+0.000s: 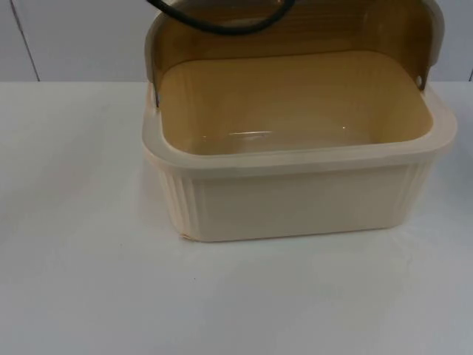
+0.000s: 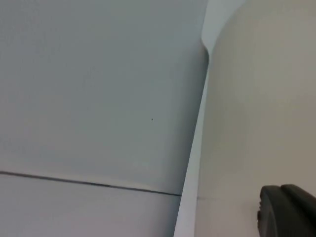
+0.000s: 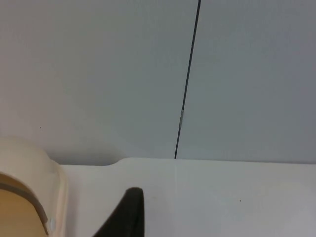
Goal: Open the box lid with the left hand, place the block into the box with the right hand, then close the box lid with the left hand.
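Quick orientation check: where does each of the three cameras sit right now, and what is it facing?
Top view: fixed, looking down and forward at the open box on the table.
Left wrist view: close beside the box's cream outside, facing the grey partition wall; a black fingertip shows.
Right wrist view: faces the wall past the lid; a black fingertip shows.
All views share the box.

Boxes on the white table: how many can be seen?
1. The cream box stands in the middle of the table, lid raised behind it. Its inside looks empty.

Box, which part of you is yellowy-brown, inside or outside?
The inside of the cream plastic box, floor and raised lid alike; its ribbed outer wall is pale cream.
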